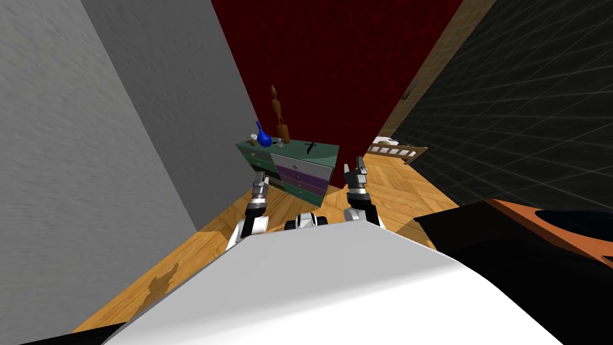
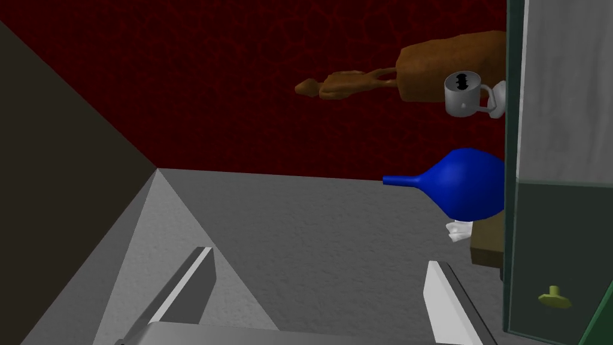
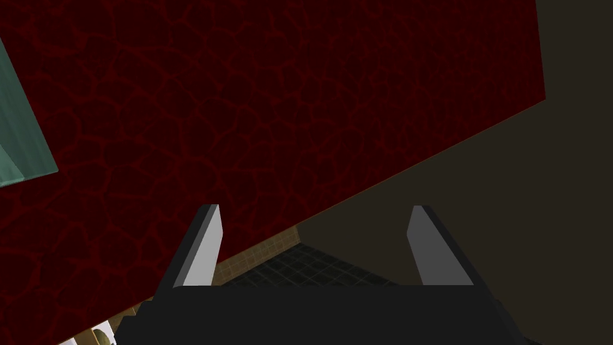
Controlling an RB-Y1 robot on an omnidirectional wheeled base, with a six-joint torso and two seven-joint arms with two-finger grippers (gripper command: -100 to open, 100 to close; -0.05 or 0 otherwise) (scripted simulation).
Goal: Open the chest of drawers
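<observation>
The left pincer [image 2: 318, 260] is standing released, its fingers spread wide and holding nothing. One finger [image 2: 443, 299] is lying near the green edge of the chest of drawers [image 2: 563, 150] without touching it. The right pincer [image 3: 314, 209] is likewise standing released and empty, pointing at a dark red wall [image 3: 269, 90].

In the head view, the chest of drawers [image 1: 299, 168] is standing on the wooden floor [image 1: 395, 191] against the red wall, beside a grey wall [image 1: 149, 90]. The left pincer [image 1: 261, 178] is hovering at its left front corner, and the right pincer [image 1: 357, 168] is hovering just off its right end.

The left wrist view is showing details that look smaller in the head view: a yellow knob [image 2: 555, 296] on the chest's front, and a grey mug [image 2: 464, 93], a blue vase [image 2: 470, 182] and a brown wooden figure [image 2: 419, 75] on its top. The right wrist view is catching a pale green corner [image 3: 21, 138].
</observation>
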